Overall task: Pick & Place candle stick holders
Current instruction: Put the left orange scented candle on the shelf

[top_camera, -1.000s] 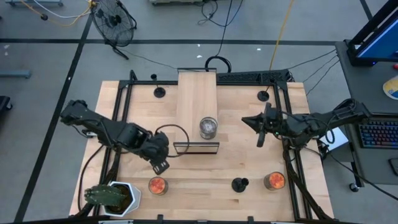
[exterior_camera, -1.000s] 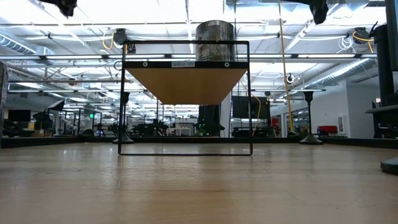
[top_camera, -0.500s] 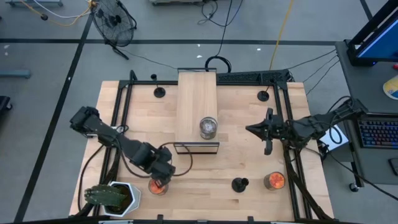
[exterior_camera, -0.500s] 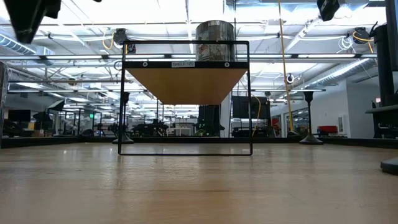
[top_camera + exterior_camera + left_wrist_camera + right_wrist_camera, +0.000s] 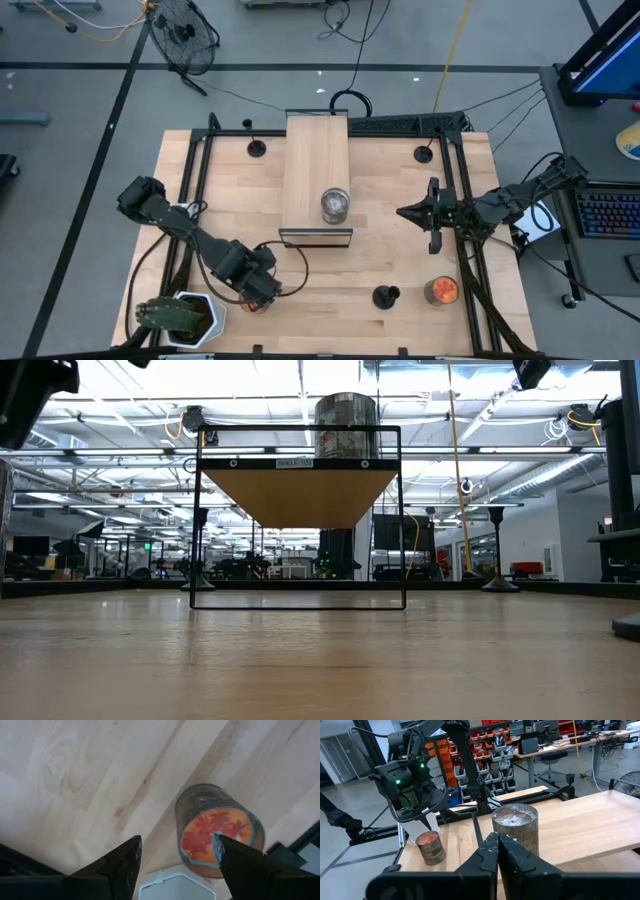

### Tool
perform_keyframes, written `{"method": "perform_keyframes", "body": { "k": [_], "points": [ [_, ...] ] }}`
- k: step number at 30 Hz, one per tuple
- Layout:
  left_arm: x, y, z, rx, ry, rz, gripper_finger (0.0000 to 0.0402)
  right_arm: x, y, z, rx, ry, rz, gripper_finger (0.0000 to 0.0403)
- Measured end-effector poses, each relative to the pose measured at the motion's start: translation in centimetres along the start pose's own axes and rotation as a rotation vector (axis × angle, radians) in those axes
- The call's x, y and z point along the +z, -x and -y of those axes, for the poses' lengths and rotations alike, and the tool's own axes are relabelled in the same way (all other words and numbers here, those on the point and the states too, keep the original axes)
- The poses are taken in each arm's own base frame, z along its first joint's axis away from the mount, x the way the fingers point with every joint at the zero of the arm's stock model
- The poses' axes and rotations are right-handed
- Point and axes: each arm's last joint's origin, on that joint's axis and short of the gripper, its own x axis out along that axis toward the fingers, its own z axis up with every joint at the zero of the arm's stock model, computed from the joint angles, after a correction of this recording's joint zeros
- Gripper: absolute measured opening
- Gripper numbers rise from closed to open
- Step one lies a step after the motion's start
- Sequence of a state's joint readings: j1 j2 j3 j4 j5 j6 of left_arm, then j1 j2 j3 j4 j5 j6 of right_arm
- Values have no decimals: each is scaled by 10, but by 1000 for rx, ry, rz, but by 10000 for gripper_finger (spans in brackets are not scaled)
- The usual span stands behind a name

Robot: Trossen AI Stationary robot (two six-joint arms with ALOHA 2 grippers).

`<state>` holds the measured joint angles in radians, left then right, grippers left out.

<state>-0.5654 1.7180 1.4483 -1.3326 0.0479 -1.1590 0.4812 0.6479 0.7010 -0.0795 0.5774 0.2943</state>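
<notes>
1. From overhead, the left gripper (image 5: 257, 292) sits low over the near left part of the wooden table (image 5: 390, 200), right above an orange-topped jar (image 5: 252, 303) that peeks out beneath it. Just beside that stands a white hexagonal planter (image 5: 196, 318) with a green plant.
2. The left wrist view fills in what the overhead one hides: the two dark fingers (image 5: 120, 865) are spread apart and hold nothing. The jar (image 5: 218, 836) lies partly between them, nearer one finger, its glass wall greyish and its top printed with red-orange leaves.
3. The right gripper (image 5: 432, 214) hangs over the table's right side, and its wrist view shows the fingers (image 5: 492, 851) pressed together, with nothing in them.
4. The candle stick holders are matte black discs with thin stems, all standing free: one at the near edge (image 5: 385, 296), one at the far left (image 5: 257, 148), one at the far right (image 5: 425, 153) (all well apart from either gripper).
5. A second orange jar (image 5: 441, 290) stands near the first holder.
6. A pale wood shelf (image 5: 316, 172) on a thin black wire frame carries a silvery jar (image 5: 334, 205). The low view shows its underside and a small label (image 5: 295, 463) on the front bar, too small to read.
</notes>
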Motion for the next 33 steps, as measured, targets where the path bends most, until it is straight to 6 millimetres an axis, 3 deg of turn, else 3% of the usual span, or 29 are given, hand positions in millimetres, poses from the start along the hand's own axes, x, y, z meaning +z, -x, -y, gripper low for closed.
{"method": "perform_keyframes", "body": {
  "k": [12,25,28,33],
  "points": [
    [-4,-36,-3,7,32,-37,255,0,0,0,1,2,0,1],
    [-5,-56,-2,-73,-1,-77,252,0,0,0,1,-1,0,1],
    [-5,-56,-1,-94,-9,-86,227,0,0,0,1,-1,0,1],
    [-5,-57,0,-105,-3,-93,141,0,0,0,0,-1,0,1]
  ]
}}
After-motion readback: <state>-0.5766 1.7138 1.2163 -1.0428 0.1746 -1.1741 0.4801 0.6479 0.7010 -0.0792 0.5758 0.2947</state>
